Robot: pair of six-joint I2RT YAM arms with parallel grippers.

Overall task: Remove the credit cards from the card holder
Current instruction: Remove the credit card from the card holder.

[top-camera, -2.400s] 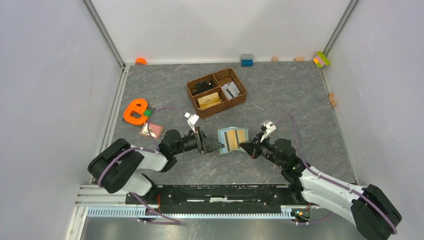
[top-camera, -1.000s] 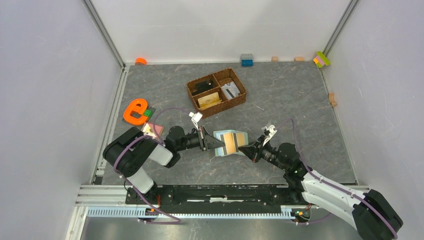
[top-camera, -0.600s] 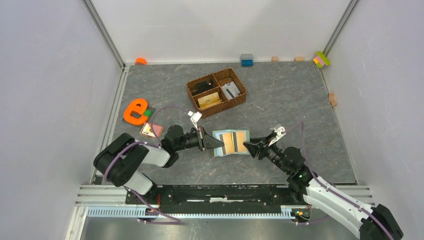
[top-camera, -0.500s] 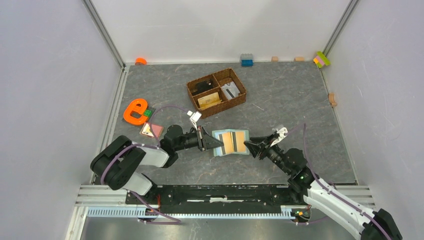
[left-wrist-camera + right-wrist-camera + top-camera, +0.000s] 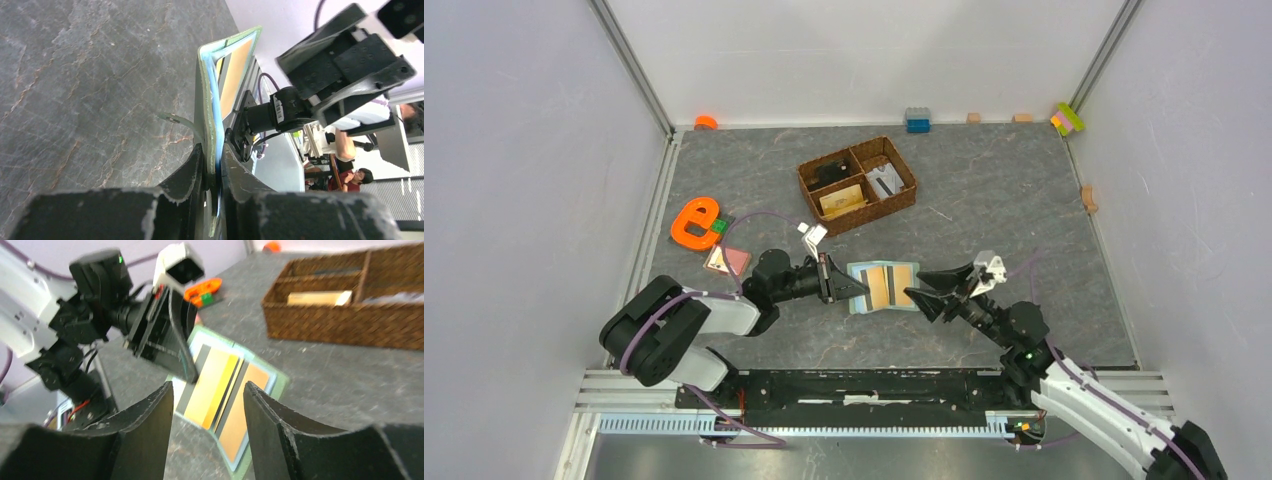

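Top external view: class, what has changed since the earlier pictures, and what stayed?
The right gripper let go of the card holder's right edge and its fingers spread open. The left gripper has now closed on the left edge, the credit cards still sit in their slots, and the basket is unmoved.

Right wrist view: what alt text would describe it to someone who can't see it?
The right gripper stands open up close, its two dark fingers framing an open green wallet with tan and orange cards in its slots. The left gripper pinches the wallet's far edge; a wicker basket sits behind, right.
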